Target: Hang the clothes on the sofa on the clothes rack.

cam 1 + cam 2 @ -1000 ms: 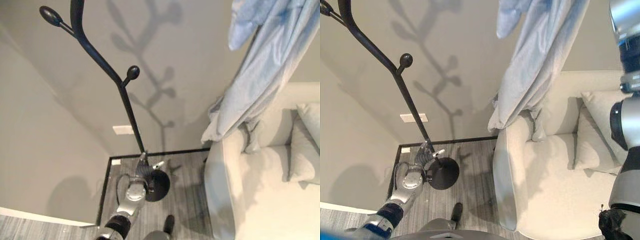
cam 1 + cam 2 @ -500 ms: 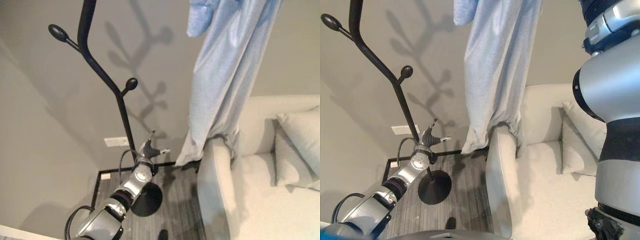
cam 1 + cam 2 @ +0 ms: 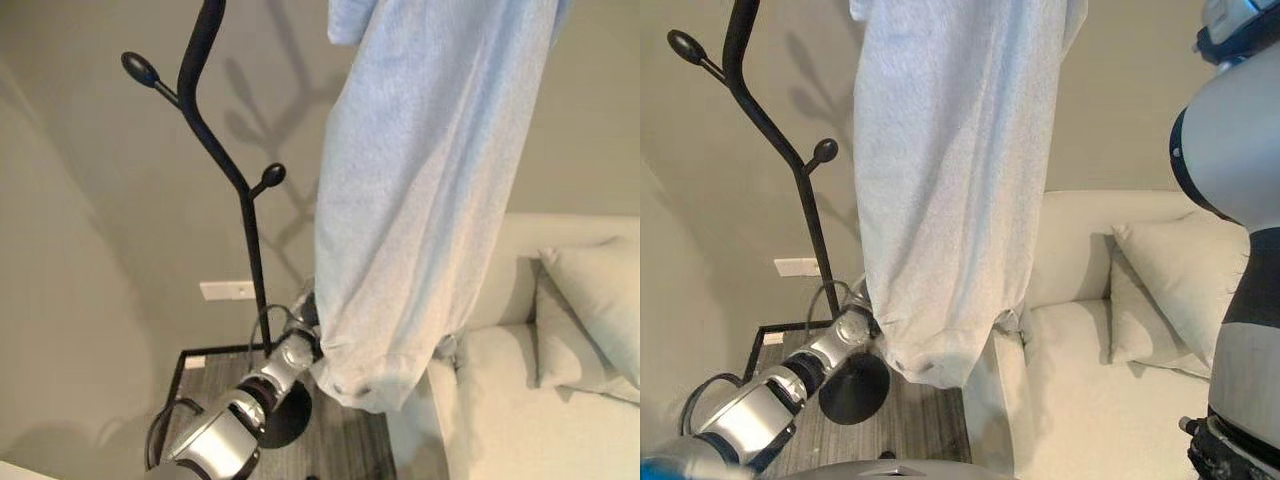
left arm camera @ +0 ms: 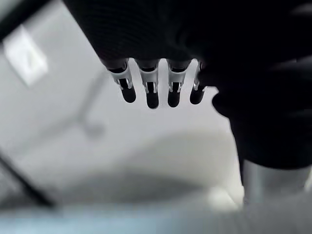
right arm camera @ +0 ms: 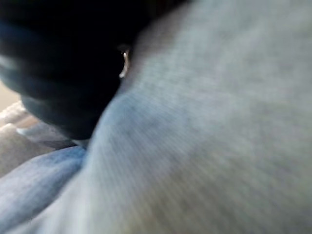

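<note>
A long light blue garment (image 3: 420,200) hangs down from above the view, part of its lower end resting on the sofa (image 3: 1090,400) arm. My right hand (image 5: 58,73) is raised out of the eye views and holds it; the cloth (image 5: 204,136) presses right against the hand. The black clothes rack (image 3: 248,230), with knobbed hooks, stands just left of the garment. My left hand (image 3: 300,335) is low by the rack's pole, partly behind the garment's hem. Its fingers (image 4: 152,95) are straight and hold nothing.
A pale cushion (image 3: 1170,290) lies at the sofa's right end. The rack's round black base (image 3: 855,388) sits on grey floor near the wall. A white wall socket (image 3: 227,290) is behind the pole.
The view has shifted. The garment has swung left towards the rack but part of its lower end is still on the sofa arm. My left hand has risen from the base and is now partly behind the hem.
</note>
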Robot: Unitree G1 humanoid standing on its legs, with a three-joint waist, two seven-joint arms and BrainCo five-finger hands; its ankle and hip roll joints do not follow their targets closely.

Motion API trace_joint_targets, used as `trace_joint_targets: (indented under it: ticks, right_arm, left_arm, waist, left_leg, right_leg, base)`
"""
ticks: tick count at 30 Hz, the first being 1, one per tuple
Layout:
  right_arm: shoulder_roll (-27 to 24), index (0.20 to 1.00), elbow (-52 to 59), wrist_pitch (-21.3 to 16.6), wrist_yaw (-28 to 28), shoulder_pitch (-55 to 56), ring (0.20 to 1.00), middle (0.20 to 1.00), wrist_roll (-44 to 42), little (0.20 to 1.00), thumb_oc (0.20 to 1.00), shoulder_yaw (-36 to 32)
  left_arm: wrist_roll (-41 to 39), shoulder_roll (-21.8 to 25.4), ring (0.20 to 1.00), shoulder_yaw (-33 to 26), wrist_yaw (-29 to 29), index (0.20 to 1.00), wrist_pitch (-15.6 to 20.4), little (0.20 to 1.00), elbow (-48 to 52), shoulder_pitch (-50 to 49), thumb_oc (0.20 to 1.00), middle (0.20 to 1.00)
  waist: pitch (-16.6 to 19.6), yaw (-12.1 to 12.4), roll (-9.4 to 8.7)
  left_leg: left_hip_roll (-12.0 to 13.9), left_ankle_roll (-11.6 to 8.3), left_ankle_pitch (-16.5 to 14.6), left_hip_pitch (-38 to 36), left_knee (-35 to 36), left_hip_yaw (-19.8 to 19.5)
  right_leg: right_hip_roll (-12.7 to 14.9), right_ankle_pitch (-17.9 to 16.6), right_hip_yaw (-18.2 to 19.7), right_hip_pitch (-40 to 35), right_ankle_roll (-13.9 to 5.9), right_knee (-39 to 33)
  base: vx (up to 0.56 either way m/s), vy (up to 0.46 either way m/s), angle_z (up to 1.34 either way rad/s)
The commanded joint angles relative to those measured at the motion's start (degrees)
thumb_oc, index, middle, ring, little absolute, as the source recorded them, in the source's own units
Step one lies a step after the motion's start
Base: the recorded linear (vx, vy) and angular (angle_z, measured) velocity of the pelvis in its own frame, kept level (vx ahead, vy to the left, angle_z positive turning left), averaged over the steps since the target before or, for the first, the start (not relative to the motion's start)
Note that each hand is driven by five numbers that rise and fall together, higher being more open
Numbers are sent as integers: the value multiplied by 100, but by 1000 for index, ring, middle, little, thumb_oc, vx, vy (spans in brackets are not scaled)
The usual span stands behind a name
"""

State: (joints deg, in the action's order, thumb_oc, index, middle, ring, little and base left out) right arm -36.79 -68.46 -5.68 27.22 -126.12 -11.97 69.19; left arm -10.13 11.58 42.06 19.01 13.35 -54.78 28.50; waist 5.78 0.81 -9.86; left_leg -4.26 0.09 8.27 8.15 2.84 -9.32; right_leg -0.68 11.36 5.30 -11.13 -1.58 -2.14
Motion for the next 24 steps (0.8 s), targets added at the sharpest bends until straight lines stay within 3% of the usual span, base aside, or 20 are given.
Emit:
trace_joint_targets:
  ticks: [1,9,17,19,24]
  right_arm:
    - [35,200,-813,77,95,-1130,200,200,-318,200,200,238]
    - [123,200,-884,144,141,-1158,200,200,-246,200,200,152]
    - [260,200,-899,129,85,-1094,200,200,-188,200,200,113]
    - [280,200,-927,139,49,-1063,200,200,-218,200,200,94]
    - [271,200,-999,172,-59,-1017,200,200,-208,200,200,134]
  left_arm:
    - [-1304,-275,1000,51,-990,1000,469,1000,693,61,1000,1000]
    - [-2923,-308,1000,897,-2224,1000,227,1000,2419,-55,1000,1000]
    - [-3287,-374,1000,1278,-2553,1000,16,1000,2586,166,1000,1000]
    - [-3225,-471,200,1299,-2501,200,-15,200,2396,212,200,200]
    - [-3292,-592,200,1088,-2370,200,18,200,2006,185,200,200]
  waist:
    - [190,1,-58]
    - [41,-5,49]
    - [8,-60,180]
    - [20,-92,202]
    - [30,-94,230]
  left_leg:
    - [659,-656,164,460,216,-142]
    - [639,-621,182,466,216,-172]
    - [591,-587,166,380,216,-157]
    - [577,-585,156,367,216,-150]
    - [562,-587,152,347,216,-158]
  right_leg:
    - [232,-635,-10,72,-168,-247]
    - [188,-609,45,53,-137,-209]
    - [176,-553,119,37,-116,-112]
    - [185,-551,124,28,-116,-110]
    - [195,-547,114,-2,-111,-128]
  base:
    - [0,0,0]
    - [0,0,0]
    - [0,0,0]
    - [0,0,0]
    - [0,0,0]
